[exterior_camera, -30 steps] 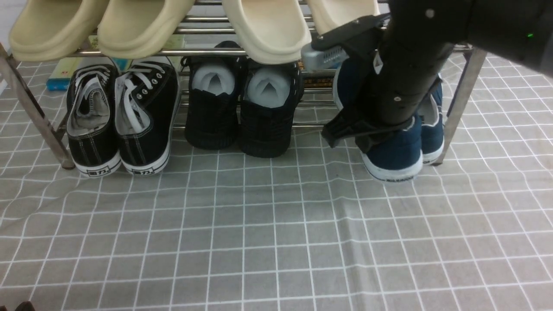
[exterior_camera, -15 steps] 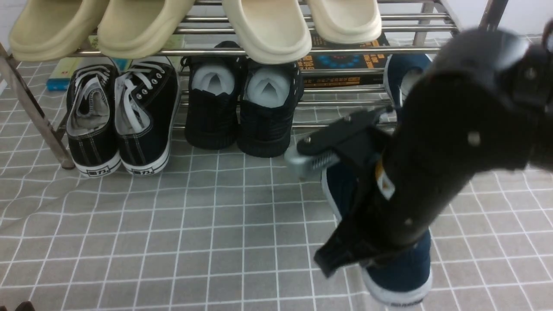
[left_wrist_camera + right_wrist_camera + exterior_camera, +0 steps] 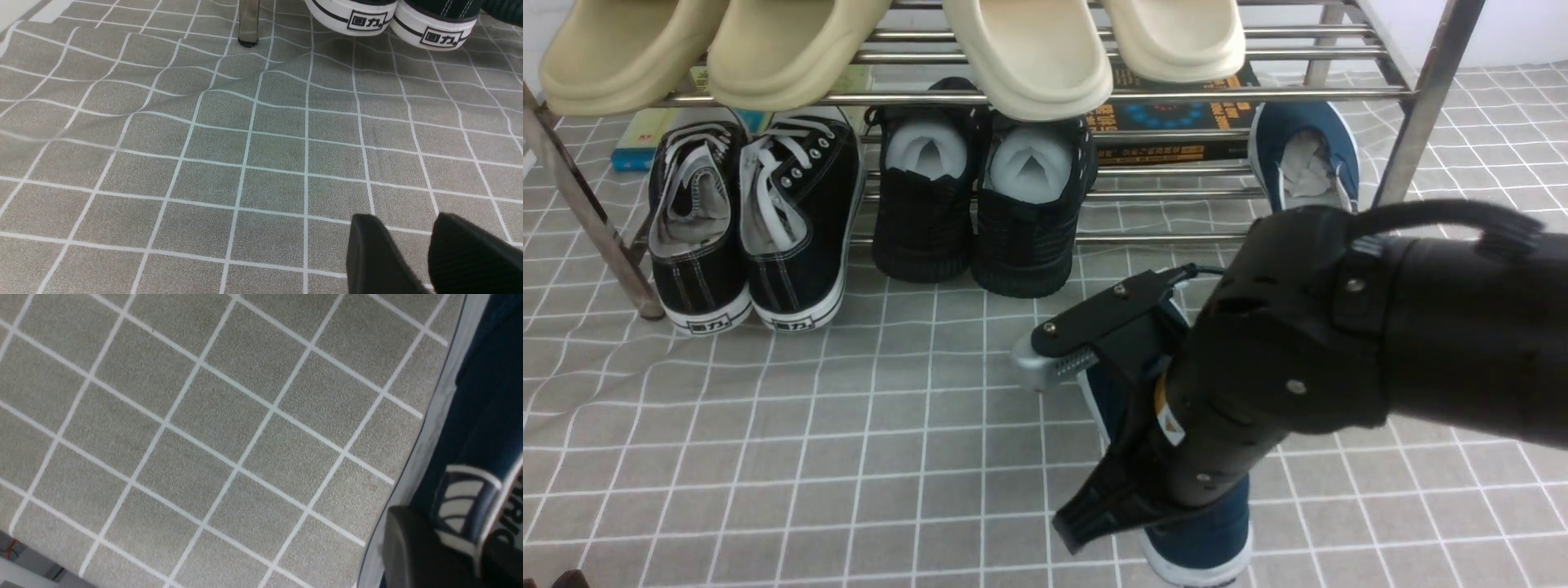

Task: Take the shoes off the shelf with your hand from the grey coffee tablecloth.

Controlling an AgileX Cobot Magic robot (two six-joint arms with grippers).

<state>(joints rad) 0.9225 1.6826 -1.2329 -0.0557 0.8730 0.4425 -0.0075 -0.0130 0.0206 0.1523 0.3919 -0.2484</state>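
Front view: two navy slip-ons (image 3: 1213, 523), one right pincer (image 3: 1147, 482).

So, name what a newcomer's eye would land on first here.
Probably the robot's bulky black right arm, reaching in from the right over the gridded cloth, with a navy slip-on beneath it. Next, likely the big cream clogs lined up on the rack's upper tier, above the black shoes.
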